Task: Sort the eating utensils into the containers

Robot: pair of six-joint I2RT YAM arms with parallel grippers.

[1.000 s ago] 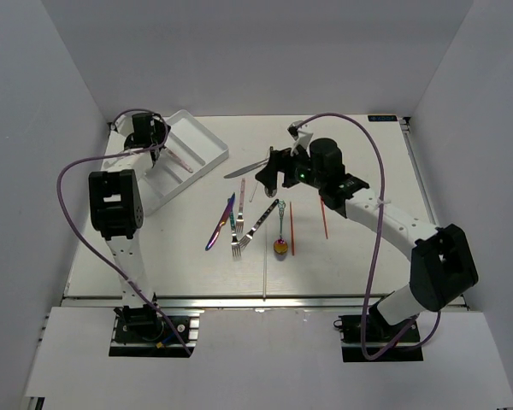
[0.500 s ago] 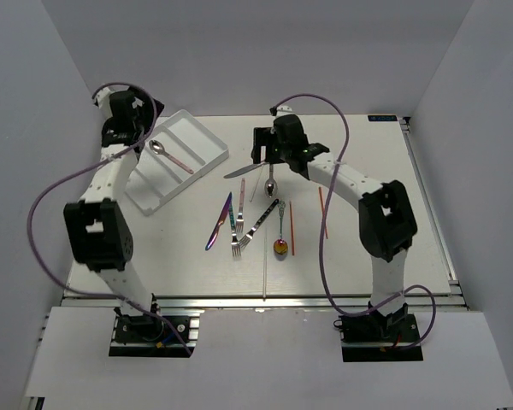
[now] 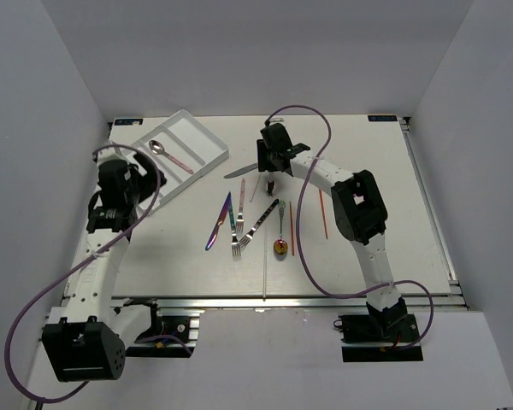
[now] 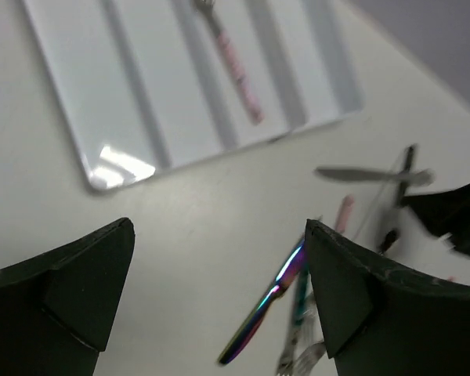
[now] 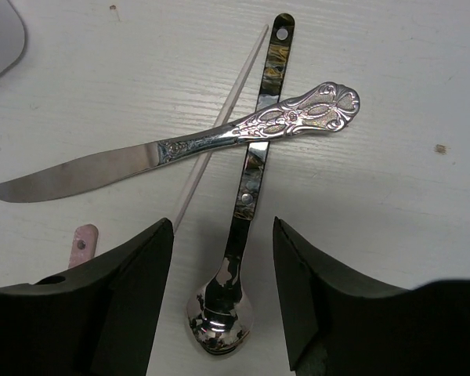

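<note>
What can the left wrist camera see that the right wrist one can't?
Only the left wrist view: a pink-handled spoon lying in the white tray, and an iridescent knife. Only the right wrist view: the scrollwork on the handle of the silver knife, which crosses over a dark-handled spoon and a white stick. Both: that silver knife, blurred in the left one.

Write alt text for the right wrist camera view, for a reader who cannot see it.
The right gripper, open, straddles a silver spoon lying on a white table, one dark finger on each side of its bowl end. An ornate silver knife lies across the spoon's handle and across a thin white stick.
</note>
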